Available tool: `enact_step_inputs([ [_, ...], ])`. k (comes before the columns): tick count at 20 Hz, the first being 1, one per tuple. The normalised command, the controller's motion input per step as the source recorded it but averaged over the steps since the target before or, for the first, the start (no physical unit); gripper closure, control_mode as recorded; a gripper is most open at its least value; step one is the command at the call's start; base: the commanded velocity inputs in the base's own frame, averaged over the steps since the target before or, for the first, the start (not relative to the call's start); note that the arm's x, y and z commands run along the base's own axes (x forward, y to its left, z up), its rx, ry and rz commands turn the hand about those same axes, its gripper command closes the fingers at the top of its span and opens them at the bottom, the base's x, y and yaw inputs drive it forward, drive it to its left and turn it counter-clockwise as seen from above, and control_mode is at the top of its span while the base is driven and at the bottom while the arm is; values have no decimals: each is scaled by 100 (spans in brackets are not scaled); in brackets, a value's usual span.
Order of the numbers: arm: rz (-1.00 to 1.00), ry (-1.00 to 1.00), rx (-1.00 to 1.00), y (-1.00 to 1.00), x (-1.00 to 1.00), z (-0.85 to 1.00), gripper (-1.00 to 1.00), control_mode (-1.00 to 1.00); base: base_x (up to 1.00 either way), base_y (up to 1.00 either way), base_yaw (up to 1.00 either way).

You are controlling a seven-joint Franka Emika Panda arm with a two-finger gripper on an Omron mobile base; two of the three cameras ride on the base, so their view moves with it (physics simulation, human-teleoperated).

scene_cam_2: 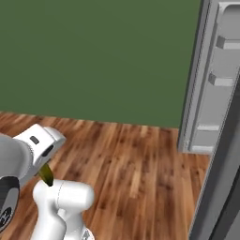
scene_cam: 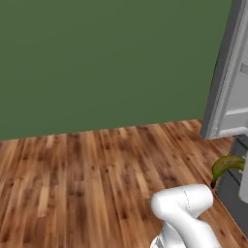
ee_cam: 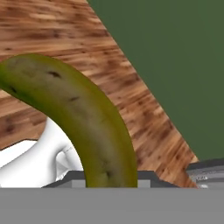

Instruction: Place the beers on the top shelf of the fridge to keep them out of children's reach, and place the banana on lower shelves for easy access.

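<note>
My gripper (ee_cam: pixel 109 178) is shut on the banana (ee_cam: pixel 78 113), a dark yellow-green curved fruit that arches up and to the left across the hand view. In the left base view the banana (scene_cam: pixel 226 165) hangs in the air at the right edge, just in front of the fridge (scene_cam: pixel 227 72). In the right base view only the banana's lower tip (scene_cam_2: pixel 46 174) pokes out under the hand at the far left. The fridge door (scene_cam_2: pixel 211 79) stands open, showing its narrow door racks. The beers, the top shelf and the lower shelves are out of view.
A wooden floor (scene_cam: pixel 87 179) stretches out in front of a plain green wall (scene_cam: pixel 106 58). A dark grey fridge edge (scene_cam_2: pixel 220 187) runs down the right side of the right base view. The arm's white elbow (scene_cam: pixel 181 203) sits low in the left base view.
</note>
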Motion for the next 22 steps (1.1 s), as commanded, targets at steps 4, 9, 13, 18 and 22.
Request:
enact_step_inputs([
  [4, 0, 0, 0, 0, 0, 0, 100, 100, 67, 0, -2],
  [9, 0, 0, 0, 0, 0, 0, 100, 100, 54, 0, -14],
  [13, 0, 0, 0, 0, 0, 0, 100, 100, 51, 0, -21],
  [18, 0, 0, 0, 0, 0, 0, 100, 100, 43, -5, -31],
  [22, 0, 0, 0, 0, 0, 0, 100, 100, 42, -6, -40],
])
